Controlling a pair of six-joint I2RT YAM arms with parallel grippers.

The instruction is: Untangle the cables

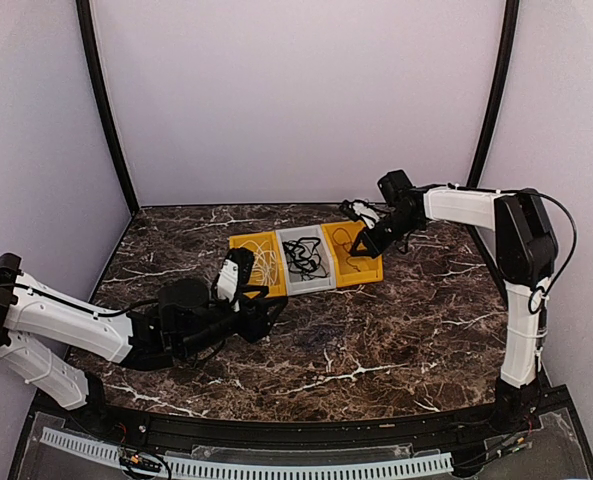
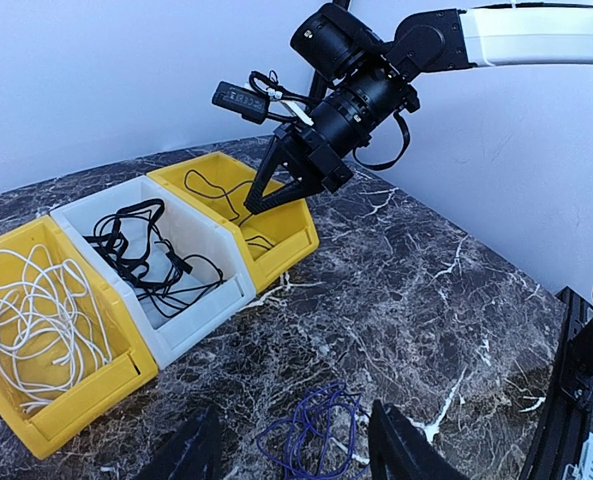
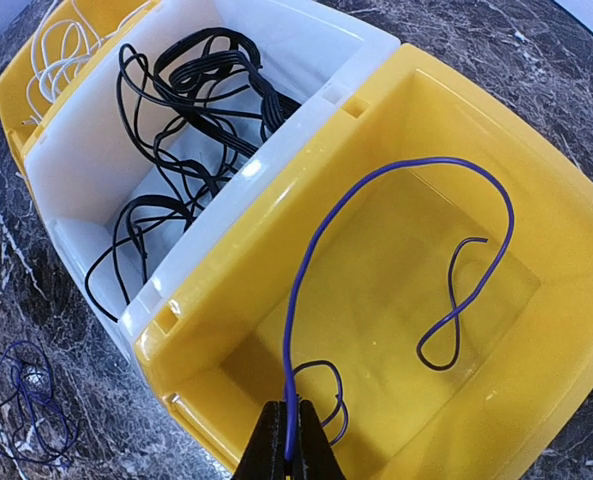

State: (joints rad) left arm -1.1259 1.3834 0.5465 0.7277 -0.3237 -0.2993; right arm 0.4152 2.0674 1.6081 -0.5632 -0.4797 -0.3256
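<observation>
Right claw (image 3: 292, 452) pinching purple cable (image 3: 294, 300) over yellow bin (image 3: 566, 300). Looks thin, light, springy, likely slippery; grip near end. Left claw (image 2: 298, 455) spread, purple tangle (image 2: 316, 425) below on tabletop (image 2: 426, 300).

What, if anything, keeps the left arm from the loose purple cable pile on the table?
Nothing visible, so probably yes: the left gripper is open, well above the purple cable pile. The right gripper, shut on a purple strand in the yellow bin, is elsewhere.
</observation>
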